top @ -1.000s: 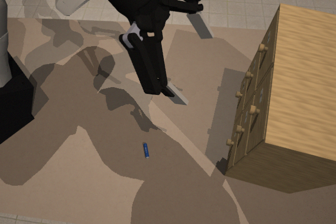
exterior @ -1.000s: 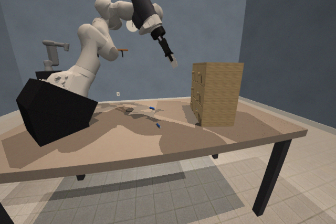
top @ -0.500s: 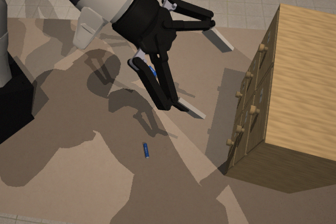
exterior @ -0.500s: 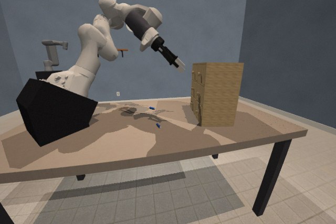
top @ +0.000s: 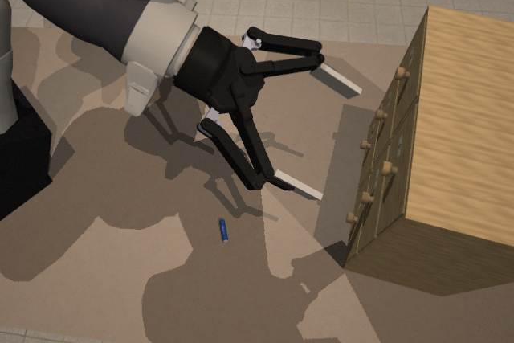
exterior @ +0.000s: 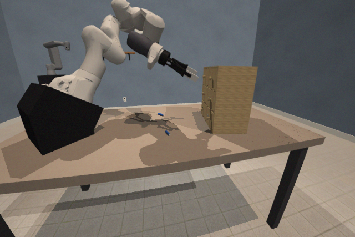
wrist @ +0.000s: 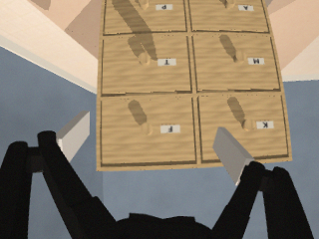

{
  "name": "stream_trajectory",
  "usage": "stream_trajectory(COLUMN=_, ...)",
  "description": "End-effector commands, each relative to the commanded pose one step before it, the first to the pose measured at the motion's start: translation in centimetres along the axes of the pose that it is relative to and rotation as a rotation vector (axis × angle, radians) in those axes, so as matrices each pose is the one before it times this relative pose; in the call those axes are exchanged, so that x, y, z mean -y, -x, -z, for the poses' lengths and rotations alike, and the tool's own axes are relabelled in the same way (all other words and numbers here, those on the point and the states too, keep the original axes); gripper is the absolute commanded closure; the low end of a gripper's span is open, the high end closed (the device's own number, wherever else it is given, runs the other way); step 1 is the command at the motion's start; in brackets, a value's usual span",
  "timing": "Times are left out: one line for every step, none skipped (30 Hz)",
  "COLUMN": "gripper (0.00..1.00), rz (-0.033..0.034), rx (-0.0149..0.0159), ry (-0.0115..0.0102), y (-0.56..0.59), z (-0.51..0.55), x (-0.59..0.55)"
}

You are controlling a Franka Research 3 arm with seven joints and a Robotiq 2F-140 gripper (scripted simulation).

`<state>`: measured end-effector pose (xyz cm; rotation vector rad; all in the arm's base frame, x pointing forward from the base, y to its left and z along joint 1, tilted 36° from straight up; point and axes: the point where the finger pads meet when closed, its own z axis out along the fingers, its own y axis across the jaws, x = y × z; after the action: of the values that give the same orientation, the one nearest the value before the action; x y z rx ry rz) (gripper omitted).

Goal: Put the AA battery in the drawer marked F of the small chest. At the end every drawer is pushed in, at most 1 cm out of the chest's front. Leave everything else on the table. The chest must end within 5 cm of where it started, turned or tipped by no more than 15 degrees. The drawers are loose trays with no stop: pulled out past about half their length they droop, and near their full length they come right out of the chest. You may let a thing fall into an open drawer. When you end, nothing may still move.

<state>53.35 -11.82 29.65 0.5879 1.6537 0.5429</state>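
The wooden chest stands upright with its drawers looking pushed in. The drawer marked F is in the top row, on the side nearer the exterior camera; its knob sticks out. A blue battery lies on the table, and another blue battery lies farther back, hidden in the top view. Which is the AA cannot be told. My gripper is wide open and empty, tilted downward in front of the chest's upper part, apart from it.
The drawer marked K is beside F in the top row. The drawers marked T and M are in the row below, with P and A under them. The chest and batteries share the table; its front edge shows in the exterior view.
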Motion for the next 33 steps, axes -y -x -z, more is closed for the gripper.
stream_trajectory(gripper=0.00, rz=0.18118, rx=0.13223, ry=0.05123, y=0.556, z=-0.802, x=-1.049)
stream_trajectory(gripper=0.00, rz=0.00006, rx=0.00546, ry=-0.00013, y=-0.022, z=-0.056, x=0.003)
stream_trajectory(gripper=0.00, rz=0.00008, rx=0.00441, ry=-0.00017, y=-0.016, z=-0.043, x=0.004)
stream_trajectory(gripper=0.00, rz=0.00008, rx=0.00343, ry=-0.00017, y=-0.012, z=-0.033, x=0.004)
stream_trajectory(gripper=0.00, rz=0.00007, rx=0.00254, ry=-0.00015, y=-0.008, z=-0.024, x=0.003)
stream_trajectory(gripper=0.00, rz=0.00005, rx=0.00176, ry=-0.00011, y=-0.005, z=-0.016, x=0.003)
stream_trajectory(gripper=0.00, rz=0.00003, rx=0.00110, ry=-0.00008, y=-0.003, z=-0.010, x=0.002)
stream_trajectory(gripper=0.00, rz=0.00002, rx=0.00058, ry=-0.00004, y=-0.002, z=-0.005, x=0.001)
stream_trajectory(gripper=0.00, rz=0.00001, rx=0.00022, ry=-0.00002, y=-0.001, z=-0.002, x=0.000)
stream_trajectory(gripper=0.00, rz=0.00000, rx=0.00000, ry=0.00000, y=0.000, z=0.000, x=0.000)
stream_trajectory(gripper=0.00, rz=0.00000, rx=0.00000, ry=0.00000, y=0.000, z=0.000, x=0.000)
stream_trajectory(gripper=0.00, rz=0.00000, rx=0.00003, ry=0.00000, y=0.000, z=0.000, x=0.000)
stream_trajectory(gripper=0.00, rz=0.00000, rx=0.00000, ry=0.00000, y=0.000, z=0.000, x=0.000)
stream_trajectory(gripper=0.00, rz=0.00000, rx=0.00000, ry=0.00000, y=0.000, z=0.000, x=0.000)
stream_trajectory(gripper=0.00, rz=0.00000, rx=0.00000, ry=0.00000, y=0.000, z=0.000, x=0.000)
stream_trajectory(gripper=0.00, rz=0.00000, rx=0.00000, ry=0.00000, y=0.000, z=0.000, x=0.000)
stream_trajectory(gripper=0.00, rz=0.00000, rx=0.00000, ry=0.00000, y=0.000, z=0.000, x=0.000)
stream_trajectory(gripper=0.00, rz=0.00000, rx=0.00000, ry=0.00000, y=0.000, z=0.000, x=0.000)
stream_trajectory(gripper=0.00, rz=0.00000, rx=0.00000, ry=0.00000, y=0.000, z=0.000, x=0.000)
stream_trajectory(gripper=0.00, rz=0.00000, rx=0.00000, ry=0.00000, y=0.000, z=0.000, x=0.000)
stream_trajectory(gripper=0.00, rz=0.00000, rx=0.00000, ry=0.00000, y=0.000, z=0.000, x=0.000)
stream_trajectory(gripper=0.00, rz=0.00000, rx=0.00000, ry=0.00000, y=0.000, z=0.000, x=0.000)
stream_trajectory(gripper=0.00, rz=0.00000, rx=0.00000, ry=0.00000, y=0.000, z=0.000, x=0.000)
stream_trajectory(gripper=0.00, rz=0.00000, rx=0.00000, ry=0.00000, y=0.000, z=0.000, x=0.000)
stream_trajectory(gripper=0.00, rz=0.00000, rx=0.00000, ry=0.00000, y=0.000, z=0.000, x=0.000)
stream_trajectory(gripper=0.00, rz=0.00000, rx=0.00000, ry=0.00000, y=0.000, z=0.000, x=0.000)
stream_trajectory(gripper=0.00, rz=0.00000, rx=0.00000, ry=0.00000, y=0.000, z=0.000, x=0.000)
stream_trajectory(gripper=0.00, rz=0.00000, rx=0.00000, ry=0.00000, y=0.000, z=0.000, x=0.000)
stream_trajectory(gripper=0.00, rz=0.00000, rx=0.00000, ry=0.00000, y=0.000, z=0.000, x=0.000)
stream_trajectory(gripper=0.00, rz=0.00000, rx=0.00000, ry=0.00000, y=0.000, z=0.000, x=0.000)
stream_trajectory(gripper=0.00, rz=0.00000, rx=0.00000, ry=0.00000, y=0.000, z=0.000, x=0.000)
stream_trajectory(gripper=0.00, rz=0.00000, rx=0.00000, ry=0.00000, y=0.000, z=0.000, x=0.000)
stream_trajectory(gripper=0.00, rz=0.00000, rx=0.00000, ry=0.00000, y=0.000, z=0.000, x=0.000)
